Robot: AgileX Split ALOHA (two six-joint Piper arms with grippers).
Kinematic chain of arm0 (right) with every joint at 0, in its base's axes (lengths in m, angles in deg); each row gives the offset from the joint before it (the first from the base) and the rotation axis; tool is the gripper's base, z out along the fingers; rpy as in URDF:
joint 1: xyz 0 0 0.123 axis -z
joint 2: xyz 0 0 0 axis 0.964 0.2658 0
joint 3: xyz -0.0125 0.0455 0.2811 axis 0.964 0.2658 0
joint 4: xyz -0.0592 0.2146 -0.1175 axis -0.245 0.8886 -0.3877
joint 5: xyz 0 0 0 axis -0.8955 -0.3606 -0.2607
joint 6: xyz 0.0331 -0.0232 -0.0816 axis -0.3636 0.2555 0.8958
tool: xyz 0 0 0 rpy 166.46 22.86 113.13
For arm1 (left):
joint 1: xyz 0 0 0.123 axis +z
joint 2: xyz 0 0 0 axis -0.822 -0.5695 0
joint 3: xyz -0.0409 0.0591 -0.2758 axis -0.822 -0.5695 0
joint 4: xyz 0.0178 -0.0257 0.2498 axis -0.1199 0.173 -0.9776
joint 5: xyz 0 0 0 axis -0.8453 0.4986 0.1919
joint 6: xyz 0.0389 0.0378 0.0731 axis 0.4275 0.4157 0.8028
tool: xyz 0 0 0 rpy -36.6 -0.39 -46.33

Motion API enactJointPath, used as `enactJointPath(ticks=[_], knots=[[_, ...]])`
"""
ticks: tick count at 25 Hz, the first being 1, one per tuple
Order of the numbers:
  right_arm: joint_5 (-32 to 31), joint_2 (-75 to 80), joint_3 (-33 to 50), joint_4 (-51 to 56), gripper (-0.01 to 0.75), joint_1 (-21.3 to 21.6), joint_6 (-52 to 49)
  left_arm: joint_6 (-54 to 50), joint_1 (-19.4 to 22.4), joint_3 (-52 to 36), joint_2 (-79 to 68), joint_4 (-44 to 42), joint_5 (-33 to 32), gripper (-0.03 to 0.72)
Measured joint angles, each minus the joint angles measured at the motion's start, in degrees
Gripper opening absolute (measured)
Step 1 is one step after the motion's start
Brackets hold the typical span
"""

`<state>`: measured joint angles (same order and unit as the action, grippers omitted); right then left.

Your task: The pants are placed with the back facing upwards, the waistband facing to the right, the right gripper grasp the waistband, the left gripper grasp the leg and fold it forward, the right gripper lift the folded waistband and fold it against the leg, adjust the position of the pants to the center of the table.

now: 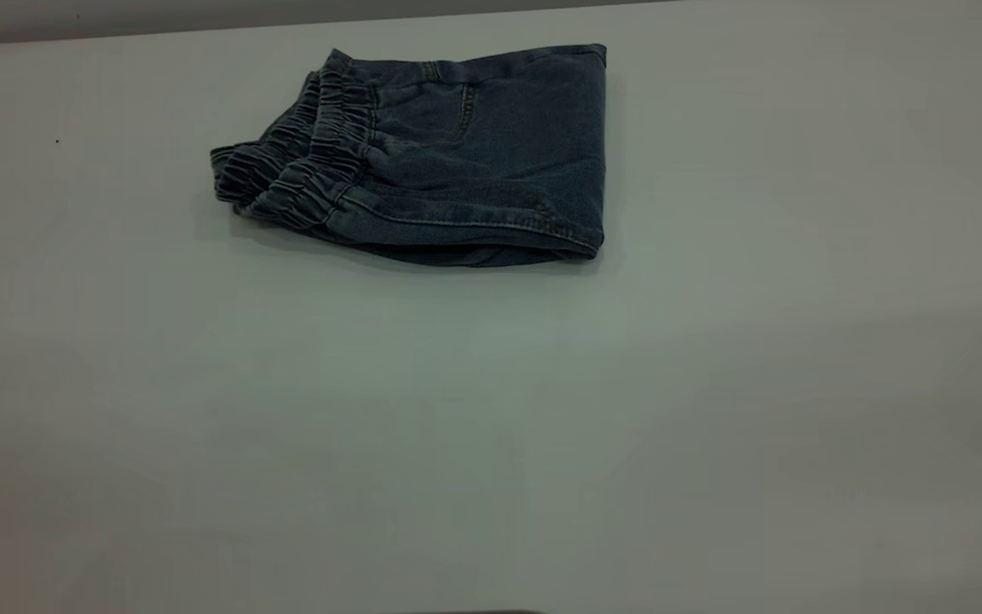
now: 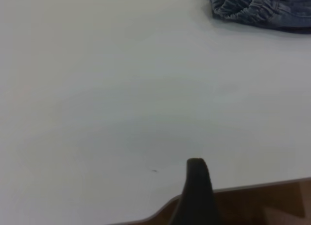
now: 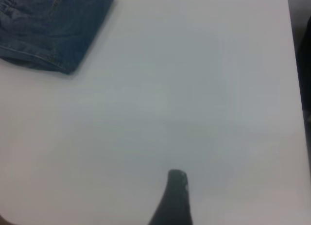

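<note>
Toward the far side of the bench, a little left of middle, I see the pants lying as a compact folded bundle, the waistband ruched along its left end and a folded edge on the right. No printed leg shows; it must be tucked under. Neither arm reaches into the exterior view. My left gripper shows only as one dark fingertip over the bench's near edge, well apart from the waistband end of the bundle, and I cannot tell whether it is spread or pressed together. My right gripper is likewise a single dark tip over bare bench, well clear of the bundle's folded corner, and again I cannot tell its state. I judge both folds done, leaving only the centring step. The next move calls for bringing a gripper to the bundle and drawing it toward the near middle without letting the layers slide open.
</note>
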<state>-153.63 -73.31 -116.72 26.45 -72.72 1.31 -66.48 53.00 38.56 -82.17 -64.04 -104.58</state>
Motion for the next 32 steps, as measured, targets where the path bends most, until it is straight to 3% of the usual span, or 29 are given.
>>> enactJointPath(ticks=[32], knots=[[0.05, 0.0, 0.0, -2.98, 0.576, 0.0, -4.06, 0.0, 0.0, 0.0, 0.07, 0.0, -0.04, 0.525]])
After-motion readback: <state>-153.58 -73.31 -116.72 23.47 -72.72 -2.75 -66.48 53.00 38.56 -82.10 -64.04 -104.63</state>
